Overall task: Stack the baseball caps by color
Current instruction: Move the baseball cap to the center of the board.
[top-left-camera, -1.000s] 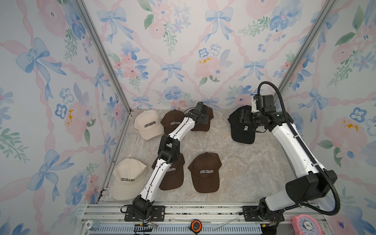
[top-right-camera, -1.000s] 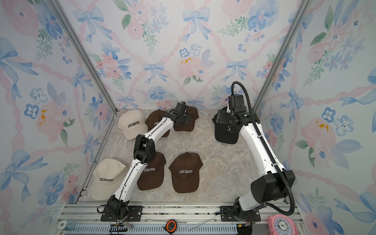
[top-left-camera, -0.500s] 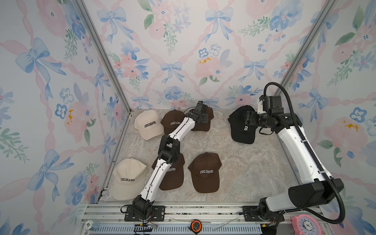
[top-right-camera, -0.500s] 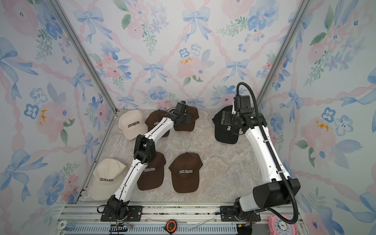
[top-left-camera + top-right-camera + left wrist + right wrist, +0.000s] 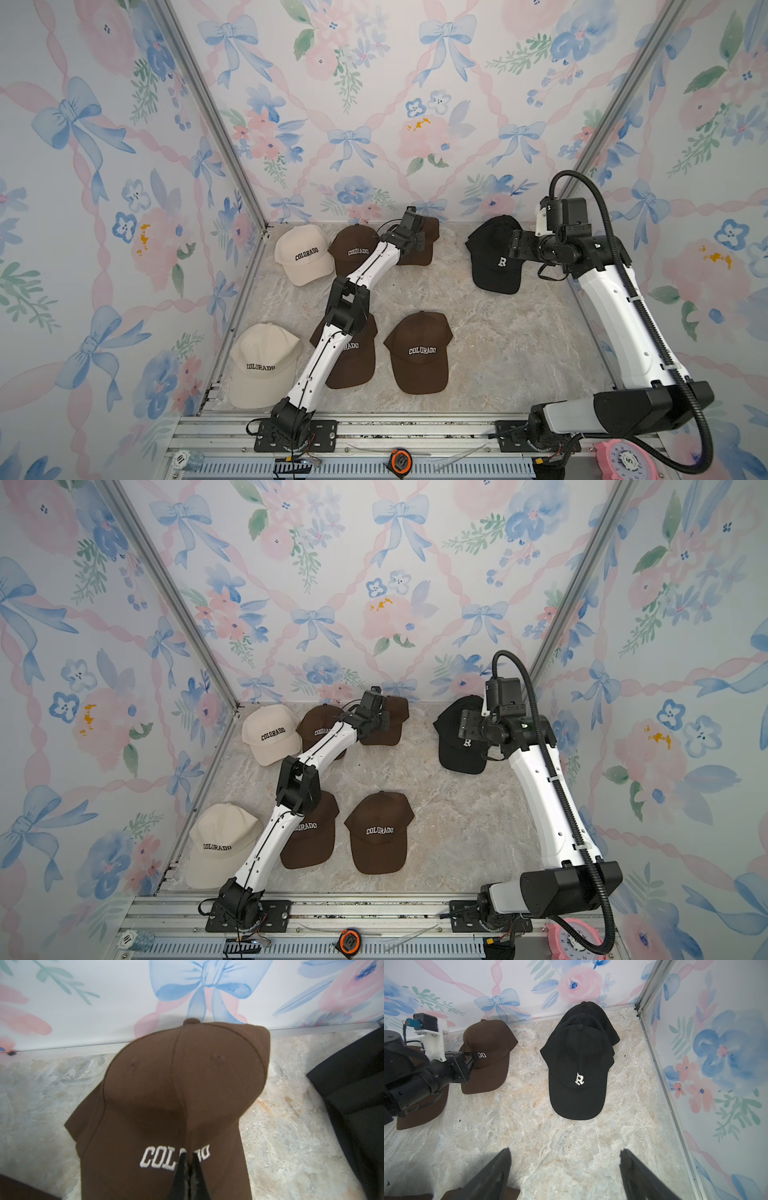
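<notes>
My left gripper [image 5: 188, 1156] is shut, pinching the front panel of a brown baseball cap [image 5: 187, 1084] right at its white "COLORADO" lettering. This cap [image 5: 430, 249] lies against the back wall. My right gripper [image 5: 565, 1151] hangs open and empty over bare table, short of the black caps [image 5: 577, 1059], which are stacked with a white "R" on top [image 5: 494, 259]. Another brown cap [image 5: 353, 249] and a cream cap [image 5: 303, 253] lie at the back left. Near the front lie a cream cap [image 5: 262, 361], a brown cap [image 5: 355, 361] partly under my left arm, and a brown cap [image 5: 422, 351].
Floral walls close in the marble table [image 5: 519, 340] on three sides. An aluminium rail [image 5: 415, 428] runs along the front, with a tape measure [image 5: 401, 461] and a pink timer [image 5: 623, 459] on it.
My left gripper has closed on the back brown cap. My right arm has drawn back to the right, away from the black caps, still open.
</notes>
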Robot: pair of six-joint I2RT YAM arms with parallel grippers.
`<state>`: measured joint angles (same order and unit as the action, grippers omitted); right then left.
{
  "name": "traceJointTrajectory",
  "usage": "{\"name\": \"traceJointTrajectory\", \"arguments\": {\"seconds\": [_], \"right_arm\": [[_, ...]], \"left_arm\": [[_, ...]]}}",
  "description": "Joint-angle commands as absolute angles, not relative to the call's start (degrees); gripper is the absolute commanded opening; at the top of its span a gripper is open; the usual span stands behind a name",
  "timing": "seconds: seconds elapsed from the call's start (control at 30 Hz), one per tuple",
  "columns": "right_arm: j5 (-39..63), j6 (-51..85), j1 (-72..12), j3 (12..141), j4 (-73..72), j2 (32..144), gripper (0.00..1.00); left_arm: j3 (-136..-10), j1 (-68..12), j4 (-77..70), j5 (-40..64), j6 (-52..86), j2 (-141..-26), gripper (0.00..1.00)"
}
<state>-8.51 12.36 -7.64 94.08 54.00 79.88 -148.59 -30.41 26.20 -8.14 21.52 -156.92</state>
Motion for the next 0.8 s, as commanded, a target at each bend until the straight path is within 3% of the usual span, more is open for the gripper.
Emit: {"name": "traceJointTrajectory", "arguments": {"seconds": [0.0, 0.77], "right_arm": [[-9.93, 12.11, -6.77, 92.03, 55.98, 77.78, 0.84], [-6.03, 13.89, -3.87, 79.24, 54.42, 65.52, 0.84]], "left_arm": [[-146.71, -32.34, 26.02, -10.54, 20.89, -154.91, 0.0], [-133.86, -39.79, 27.86, -20.03, 35.88, -144.48, 0.03]]}}
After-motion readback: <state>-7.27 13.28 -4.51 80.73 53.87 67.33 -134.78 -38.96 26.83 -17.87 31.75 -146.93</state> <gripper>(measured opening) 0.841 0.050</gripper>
